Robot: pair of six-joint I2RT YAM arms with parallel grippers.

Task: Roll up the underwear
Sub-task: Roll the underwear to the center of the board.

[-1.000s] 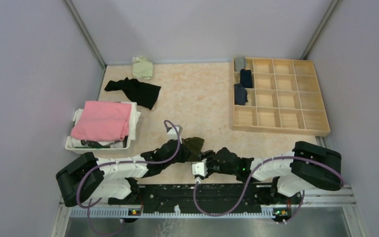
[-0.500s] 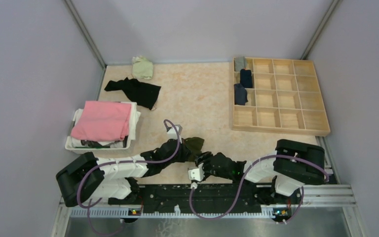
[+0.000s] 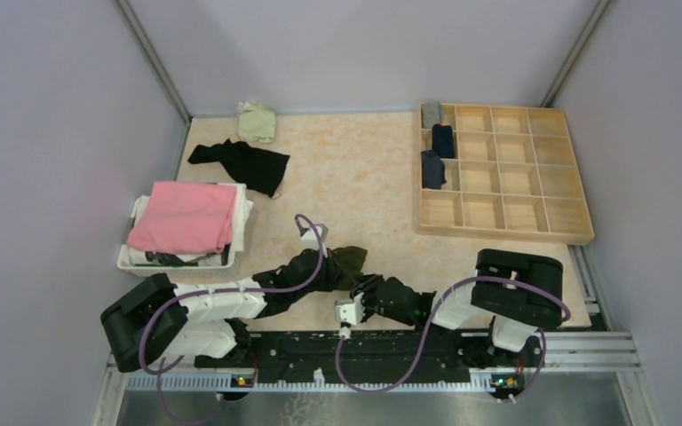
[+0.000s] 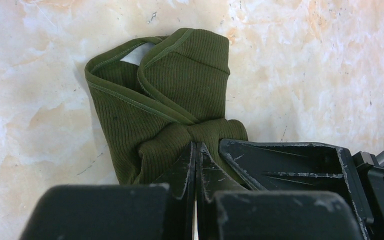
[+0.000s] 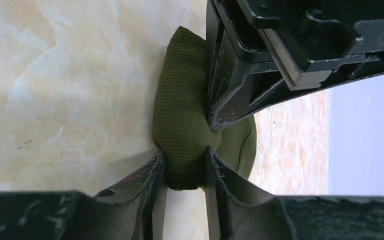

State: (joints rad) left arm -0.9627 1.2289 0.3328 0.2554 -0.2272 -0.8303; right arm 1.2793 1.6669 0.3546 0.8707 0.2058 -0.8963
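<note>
An olive green underwear (image 3: 350,260) lies partly rolled on the table just ahead of the arm bases. In the left wrist view the underwear (image 4: 170,95) bunches into folds at my left gripper (image 4: 196,148), whose jaws are shut tight and pinch the fabric. My right gripper (image 5: 185,170) comes in from the side, and its jaws squeeze the thick rolled end of the underwear (image 5: 180,120). The left gripper's fingers (image 5: 225,100) dig into the cloth just above. From above, the left gripper (image 3: 336,271) and the right gripper (image 3: 361,286) meet at the garment.
A wooden compartment tray (image 3: 533,177) at the back right holds a grey roll (image 3: 432,114) and two navy rolls (image 3: 443,140) in its left column. A white basket (image 3: 173,264) with pink cloth (image 3: 185,216) stands left. A black garment (image 3: 244,162) and a pale green cloth (image 3: 257,122) lie behind it.
My right arm has slid left toward the underwear, and its jaws have narrowed onto the rolled end. The left arm has stayed put, still shut.
</note>
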